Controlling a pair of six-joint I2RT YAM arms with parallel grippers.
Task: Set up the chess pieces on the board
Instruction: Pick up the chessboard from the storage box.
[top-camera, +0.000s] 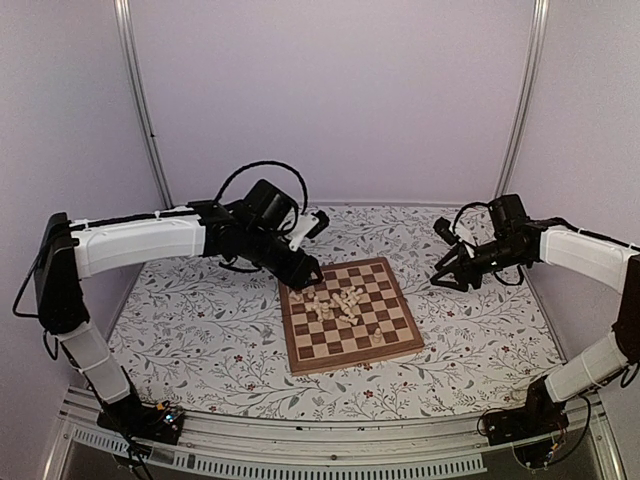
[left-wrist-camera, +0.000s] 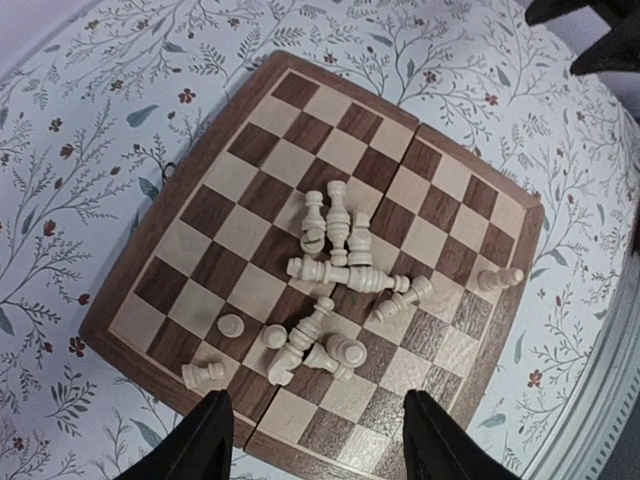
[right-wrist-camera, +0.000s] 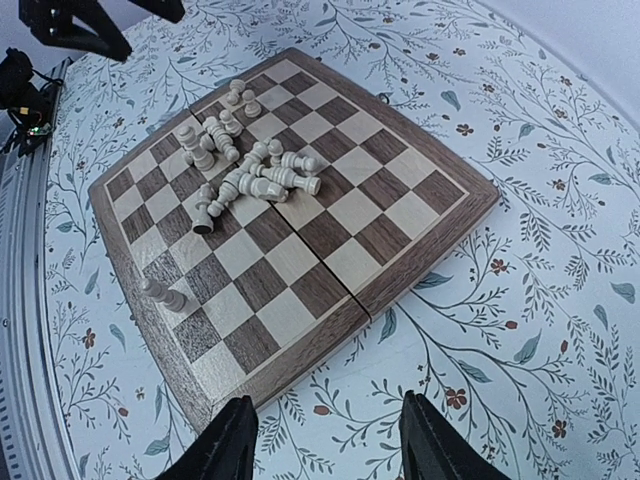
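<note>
The wooden chessboard (top-camera: 350, 315) lies on the floral cloth at the middle of the table. Several cream chess pieces (top-camera: 337, 301) lie tumbled in a heap near its middle; one piece (top-camera: 376, 337) lies apart near the front right. The heap shows in the left wrist view (left-wrist-camera: 335, 270) and the right wrist view (right-wrist-camera: 240, 170). My left gripper (top-camera: 305, 270) is open and empty, well above the board's far left part (left-wrist-camera: 315, 440). My right gripper (top-camera: 447, 273) is open and empty, above the cloth to the right of the board (right-wrist-camera: 325, 445).
The floral tablecloth (top-camera: 200, 340) covers the table. A metal rail (top-camera: 330, 445) runs along the near edge by the arm bases. Grey walls and two frame poles (top-camera: 140, 100) stand behind.
</note>
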